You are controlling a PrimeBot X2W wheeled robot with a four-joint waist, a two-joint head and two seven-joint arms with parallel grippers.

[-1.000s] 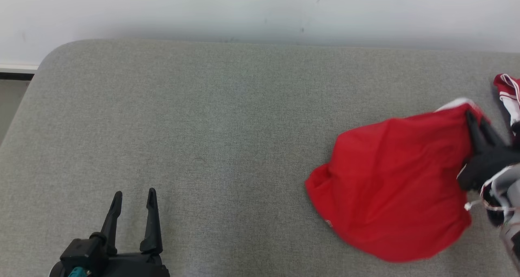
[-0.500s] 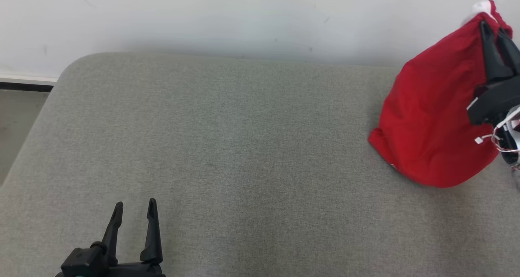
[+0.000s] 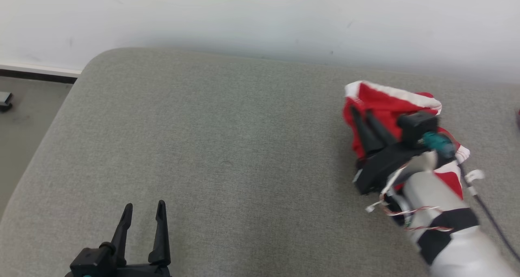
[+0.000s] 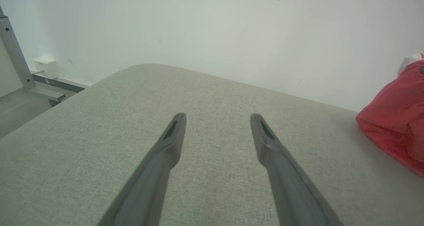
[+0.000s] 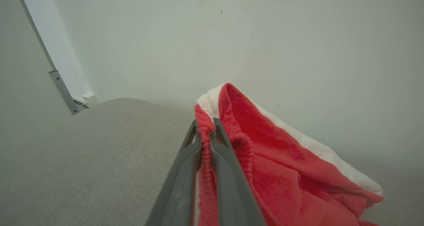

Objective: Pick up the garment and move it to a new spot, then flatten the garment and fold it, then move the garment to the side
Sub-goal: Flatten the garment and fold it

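My right hand (image 3: 360,111) is closed tight on the garment (image 3: 386,102), the two fingers nipping a gathered red hem just beside its white band. The rest of the cloth hangs bunched from that pinch, draped back under and around my right wrist. From the left wrist view its lower folds seem to rest on the tabletop (image 3: 227,147), though I cannot be sure how much of the weight is carried there.

The garment sits toward the far right of the tabletop, near the wall. My left hand (image 3: 145,204) is at the near left, fingers spread wide and holding nothing, hovering low over bare grey cloth. From it the garment lies ahead and well off to the right, with a broad open stretch of tabletop between the two hands. The right hand is plainly the nearer one, since it has the grip.

The white-banded hem runs away from my pinch toward the right, and I judge that to be the long edge. To flatten it, I expect my right hand must swing it left across that stretch, lay it down and let go
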